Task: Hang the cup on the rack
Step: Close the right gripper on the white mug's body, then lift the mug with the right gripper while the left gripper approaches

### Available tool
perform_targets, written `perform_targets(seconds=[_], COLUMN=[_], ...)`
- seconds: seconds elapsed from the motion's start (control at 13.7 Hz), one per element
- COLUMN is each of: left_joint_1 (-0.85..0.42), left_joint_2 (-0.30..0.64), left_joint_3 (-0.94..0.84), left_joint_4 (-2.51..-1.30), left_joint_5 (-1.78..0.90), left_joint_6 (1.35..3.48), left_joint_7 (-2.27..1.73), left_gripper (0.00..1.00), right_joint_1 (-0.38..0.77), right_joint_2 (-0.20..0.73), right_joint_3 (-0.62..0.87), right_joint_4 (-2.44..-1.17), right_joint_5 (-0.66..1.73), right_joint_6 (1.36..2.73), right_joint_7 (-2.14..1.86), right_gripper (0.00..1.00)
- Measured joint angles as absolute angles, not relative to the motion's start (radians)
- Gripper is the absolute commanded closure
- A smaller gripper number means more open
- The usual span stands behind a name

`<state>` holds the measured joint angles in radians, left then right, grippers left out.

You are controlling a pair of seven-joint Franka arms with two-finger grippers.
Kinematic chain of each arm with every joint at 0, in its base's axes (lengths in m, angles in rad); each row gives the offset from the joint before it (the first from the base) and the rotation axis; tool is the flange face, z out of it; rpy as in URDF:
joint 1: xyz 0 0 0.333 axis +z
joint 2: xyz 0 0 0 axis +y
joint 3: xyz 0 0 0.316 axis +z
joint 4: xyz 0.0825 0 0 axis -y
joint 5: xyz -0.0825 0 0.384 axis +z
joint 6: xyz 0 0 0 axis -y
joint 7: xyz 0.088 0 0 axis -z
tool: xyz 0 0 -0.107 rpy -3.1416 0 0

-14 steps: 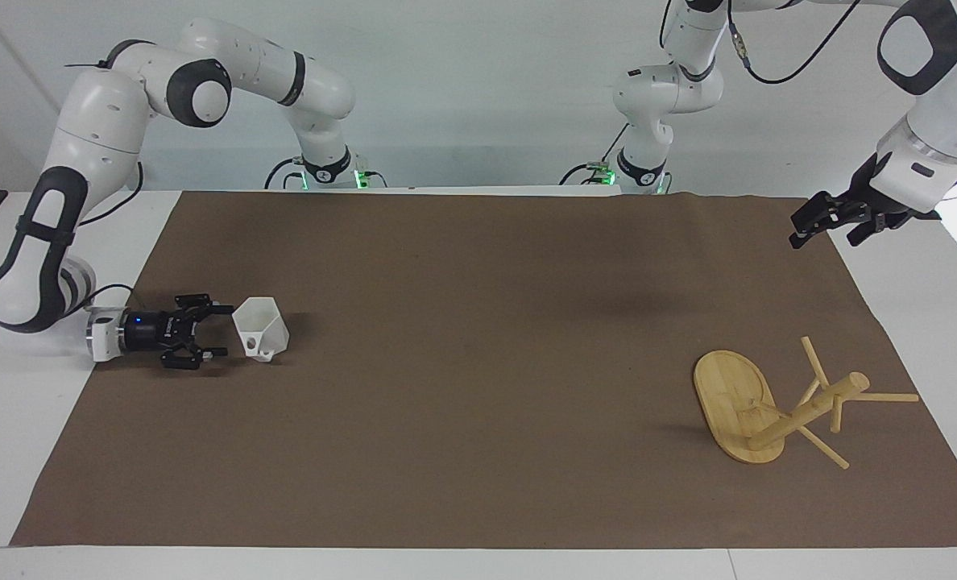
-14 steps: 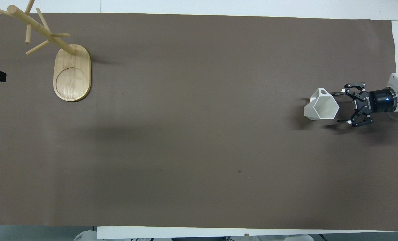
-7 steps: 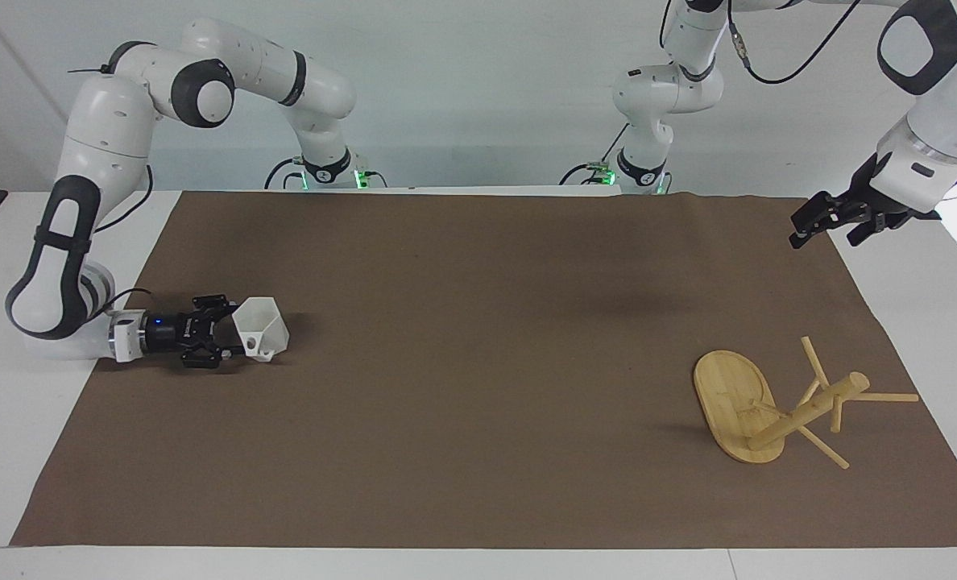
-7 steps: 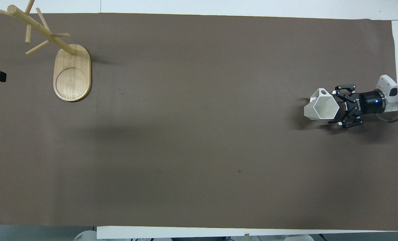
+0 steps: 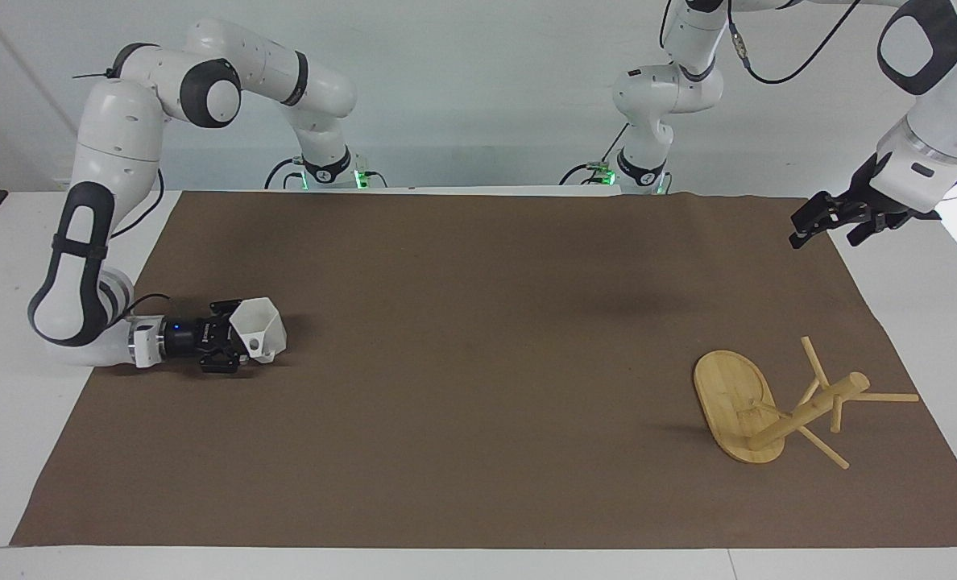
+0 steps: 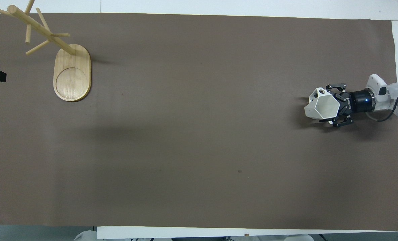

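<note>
Fingers of the right gripper (image 5: 233, 348) stand wide apart on either side of the white faceted cup (image 5: 259, 328), low over the brown mat (image 5: 478, 362) at the right arm's end of the table. The wrist lies nearly level with the surface, which suits a sideways approach: the cup stands upright on the mat with its mouth turned up, so coming in flat lets the jaws take it across the body. I judge this to be the moment just ahead of the grasp; nothing is clamped yet, and whether a finger already touches the cup wall cannot be told.

At the left arm's end of the table, well apart from the cup, stands the bamboo mug rack (image 5: 736, 403), upright on its oval base with its pegs pointing out from the central post. Over the mat's edge near that end hangs the left gripper (image 5: 837, 219), also spread open and holding nothing; that arm waits.

The cup is matte white, with flat hexagonal sides narrowing to the base. Its angular loop handle (image 6: 320, 91) sits on the side farther from the robots, right at one of the gripper's fingers.
</note>
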<state>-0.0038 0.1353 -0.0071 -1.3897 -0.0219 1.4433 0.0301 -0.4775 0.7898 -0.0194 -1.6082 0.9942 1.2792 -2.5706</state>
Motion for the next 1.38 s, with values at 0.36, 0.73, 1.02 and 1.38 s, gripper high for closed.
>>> perform_targets(seconds=[0.36,0.73,1.02,1.38], left_joint_1=[-0.004,-0.004,-0.004,-0.002], left_joint_2=[0.135,0.135,0.135,0.135], left_joint_3=[-0.007,-0.007,-0.007,-0.007], left_joint_4=[-1.390,-1.390,-1.390,-1.394], left_joint_5=[-0.022,-0.022,-0.022,-0.022], left_joint_6=[1.443,1.443,1.443,1.427], left_joint_7=[0.030,0.030,0.030,0.030], left_gripper=[0.00,0.00,0.00,0.00], right_joint_1=[-0.477,-0.438,-0.384,-0.162], right_joint_2=[0.779,0.775,0.767,0.626], right_joint_3=[-0.019,-0.019,-0.018,-0.012], right_joint_4=[-1.640,-1.652,-1.656,-1.725], right_joint_5=[0.997,1.012,1.071,1.276], right_joint_6=[1.279,1.285,1.308,1.521], right_joint_7=[-2.607,-2.608,-2.560,-2.360], right_gripper=[0.10,0.62,0.63,0.63])
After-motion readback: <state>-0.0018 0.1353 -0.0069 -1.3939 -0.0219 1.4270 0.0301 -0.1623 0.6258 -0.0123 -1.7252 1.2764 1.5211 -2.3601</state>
